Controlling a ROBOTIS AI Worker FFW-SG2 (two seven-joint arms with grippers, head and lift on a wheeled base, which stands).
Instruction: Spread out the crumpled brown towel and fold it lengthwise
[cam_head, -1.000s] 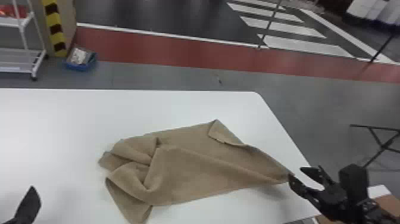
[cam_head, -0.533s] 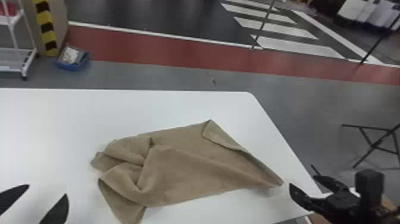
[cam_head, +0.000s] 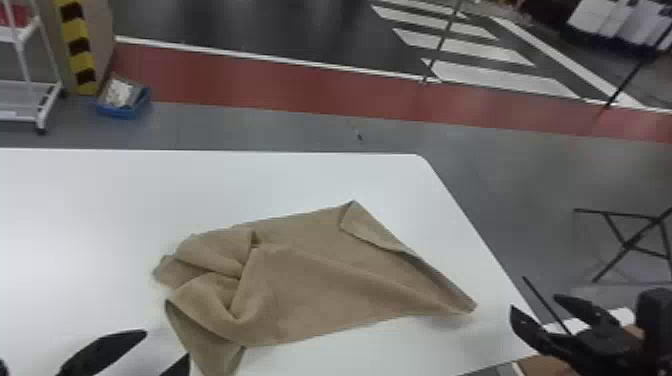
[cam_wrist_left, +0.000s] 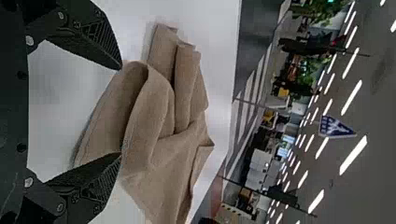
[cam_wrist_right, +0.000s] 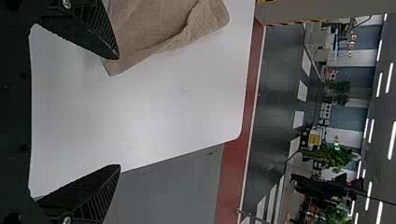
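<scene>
The brown towel (cam_head: 320, 280) lies on the white table, bunched into folds at its left end, flatter to the right, with its far right edge turned over. Near the towel's lower left corner, my left gripper (cam_head: 155, 350) is at the bottom edge of the head view. In the left wrist view the left gripper (cam_wrist_left: 120, 112) stands open, its fingertips close to a raised fold of the towel (cam_wrist_left: 154, 102); contact is unclear. My right gripper (cam_head: 532, 312) is open at the table's right edge, apart from the towel's right corner. The right wrist view has the right gripper (cam_wrist_right: 119, 112) beside the towel (cam_wrist_right: 154, 28).
The white table (cam_head: 100, 190) extends left and behind the towel. Beyond it on the floor are a blue bin (cam_head: 122, 102) and a white rack (cam_head: 40, 100) at the left, and a black folding stand (cam_head: 627, 240) at the right.
The left gripper has moved right, closer to the bunched end of the towel. The right gripper has drawn away from the towel's right corner, which now lies loose on the table.
</scene>
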